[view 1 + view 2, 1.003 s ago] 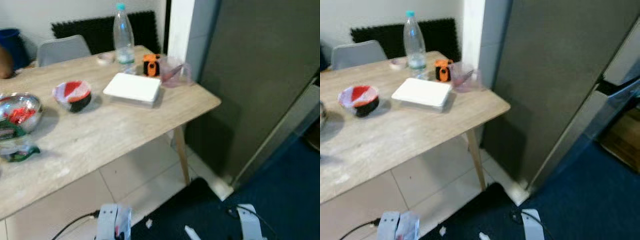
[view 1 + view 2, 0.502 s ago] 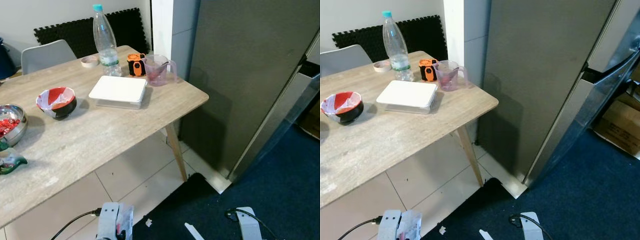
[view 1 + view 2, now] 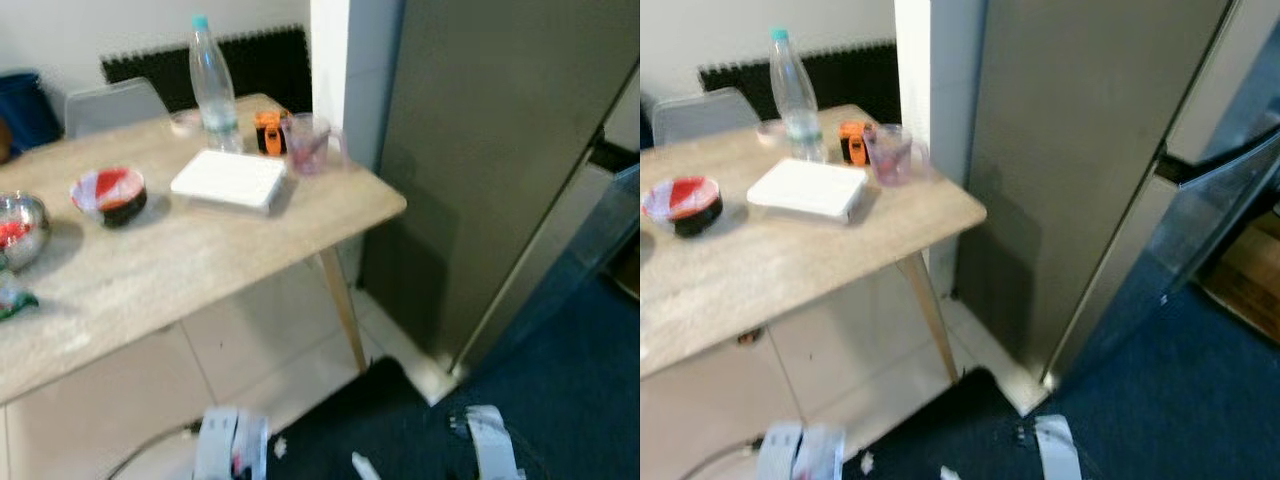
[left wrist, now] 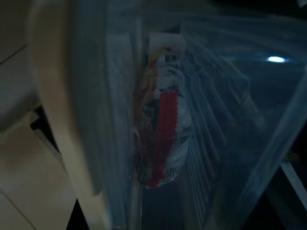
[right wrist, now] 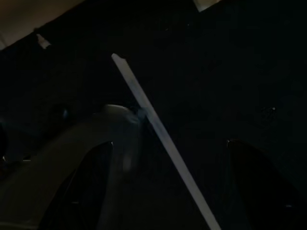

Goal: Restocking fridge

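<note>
The tall grey fridge [image 3: 500, 150] stands to the right of the table, its side panel toward me. Its steel front [image 3: 1230, 190] runs off at an angle, with a dark gap between its upper and lower doors. My left gripper [image 3: 232, 455] hangs low at the bottom edge, shut on a clear plastic pack [image 4: 163, 124] with a red and white packet inside. My right gripper [image 5: 167, 143] hangs over the dark carpet, open, with nothing between its black fingers [image 5: 98, 182].
The wooden table [image 3: 180, 260] carries a water bottle [image 3: 212, 85], an orange item [image 3: 267, 132], a pink measuring cup [image 3: 308, 140], a white box [image 3: 228, 180], a red-and-white bowl [image 3: 108, 194] and a metal bowl [image 3: 15, 228]. A grey chair [image 3: 110, 100] stands behind. Dark blue carpet [image 3: 570, 400] lies before the fridge.
The whole view has shifted and gone blurred, so the camera has moved. The things on the table keep their places, and both hanging arms are moving.
</note>
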